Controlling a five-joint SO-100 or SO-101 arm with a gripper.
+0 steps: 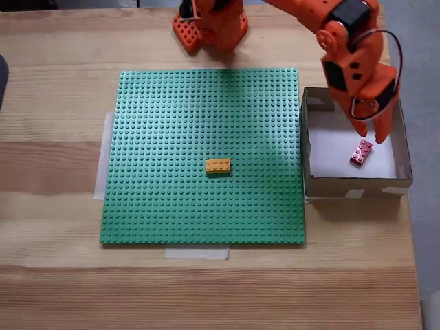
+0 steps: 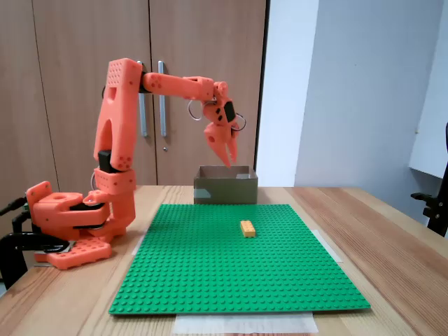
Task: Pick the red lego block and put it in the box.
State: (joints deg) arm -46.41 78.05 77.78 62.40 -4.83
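Tool (image 1: 372, 135), upper right of a fixed view: fingers spread apart, holding nothing, poised above box (image 1: 405, 155). Red lego block (image 1: 361, 152) lies just below fingertips on box's white floor, long axis diagonal. Judged: release done, only retreat left. Orange-yellow brick (image 1: 218, 166) on green baseplate (image 1: 172, 124), centre frame. No readable writing or brands.
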